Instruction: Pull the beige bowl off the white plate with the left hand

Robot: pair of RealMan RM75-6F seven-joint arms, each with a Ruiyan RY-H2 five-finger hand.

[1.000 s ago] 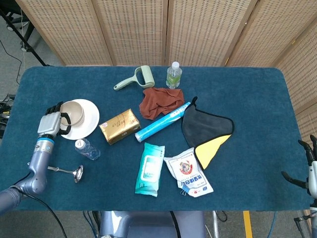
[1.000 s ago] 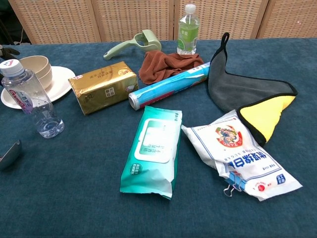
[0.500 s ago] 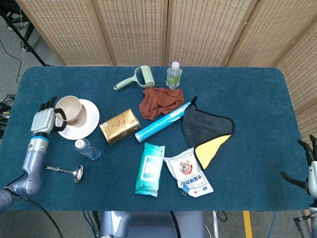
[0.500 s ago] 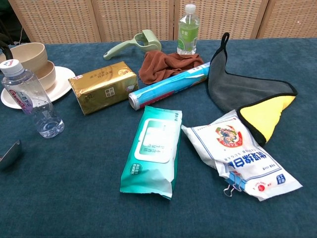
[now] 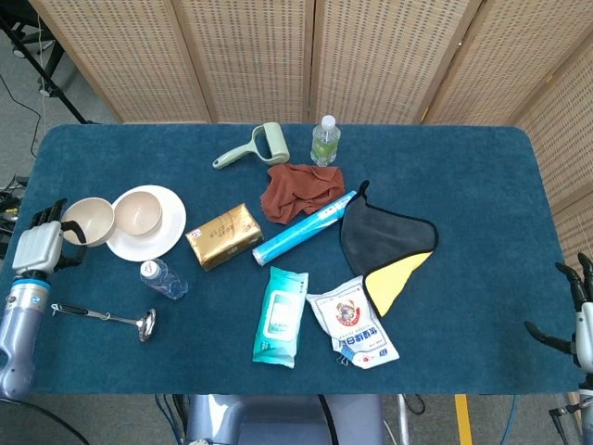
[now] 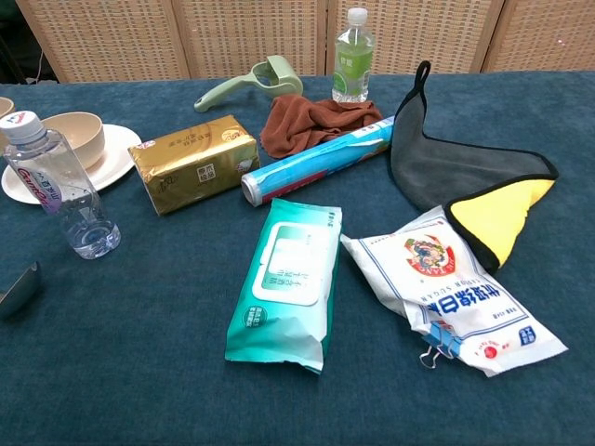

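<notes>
Holding 1 beige bowl (image 5: pixel 86 220) in my left hand (image 5: pixel 39 248), I had it clear of the white plate (image 5: pixel 171 236); only setting it down remained.

This looks like a staged robot test area in a lab or studio, not a home: a table (image 5: pixel 482 185) covered in dark teal cloth stands before folding woven-wicker screens (image 5: pixel 278 56) on a grey floor, with a black stand leg and cable (image 5: pixel 37 56) beyond the table's corner, far behind the left hand (image 5: pixel 37 246). The household goods to that hand's right are an unrelated mix, among them a gold tissue pack (image 5: pixel 223 236), wet wipes (image 5: pixel 281 315), a lint roller (image 5: pixel 250 146) and a water bottle (image 5: pixel 324 139). Near the right hand (image 5: pixel 582 306), yellow tape (image 5: pixel 461 419) marks the floor.
</notes>
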